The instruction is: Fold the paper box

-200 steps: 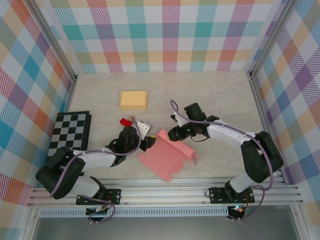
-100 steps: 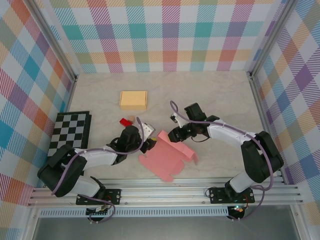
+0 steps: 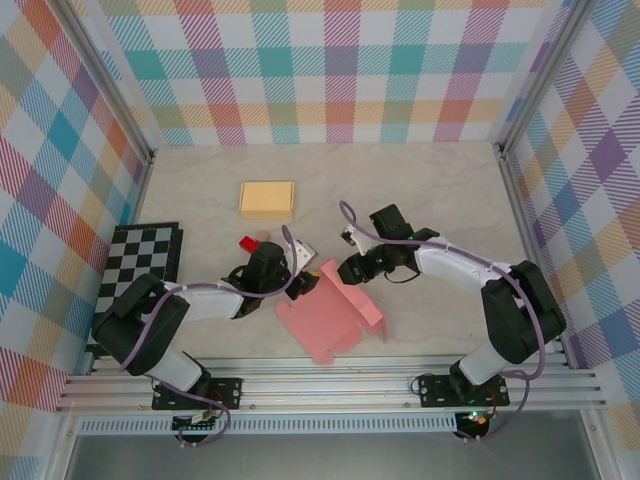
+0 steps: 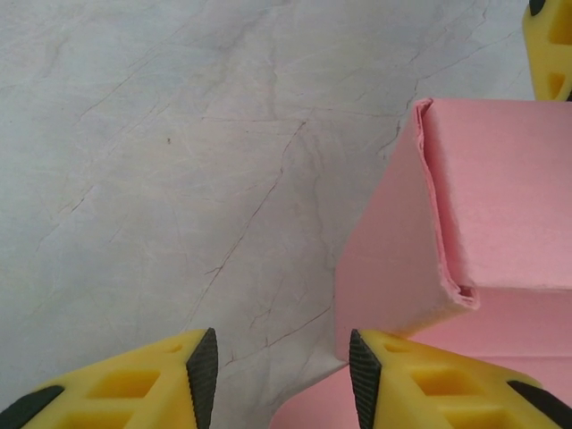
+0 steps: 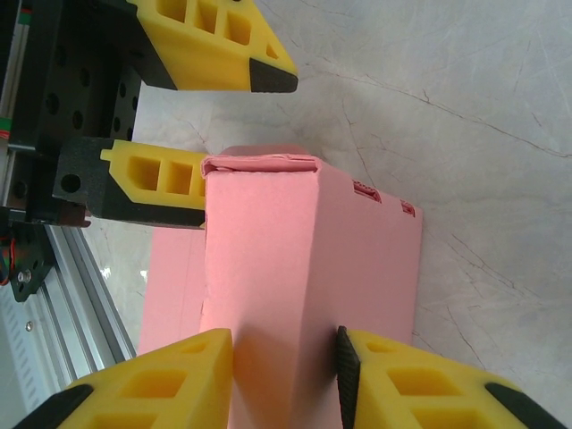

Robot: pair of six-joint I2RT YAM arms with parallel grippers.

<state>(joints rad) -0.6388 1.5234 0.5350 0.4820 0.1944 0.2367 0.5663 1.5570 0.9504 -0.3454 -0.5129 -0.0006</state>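
Paper box (image 3: pixel 335 318), pink and partly formed, lies on the table (image 3: pixel 450 190) in the near middle, between the two grippers. Most of the sheet lies flat. The section at its far end stands up as a folded wall with a doubled top edge.

Right gripper (image 5: pixel 284 353) is clamped across this raised section, one pad on each face. Judgement: the grip holds the wall upright and keeps the crease from springing open while the other arm attends to the adjoining side.

Left gripper (image 4: pixel 281 366) sits low at the left corner of the same wall with its jaws apart. Tabletop and the edge of a flat pink flap lie between its fingers. One finger is just beside the base of the wall; contact cannot be confirmed. Judgement: it holds nothing and is placed to push or pinch that corner.

Surroundings: a small red object (image 3: pixel 248 243) and a small tan block (image 3: pixel 262 238) lie close behind the left gripper, clear of the pink sheet. A flat tan box (image 3: pixel 267 199) lies farther back, well apart. A checkerboard (image 3: pixel 143 258) rests by the left wall.

Obstruction: nothing rests on the paper box. Judgement: the main constraint is the nearness of the two grippers at one corner, where a wide sweep by the left could strike the right's fingers or drag the loose flat flaps
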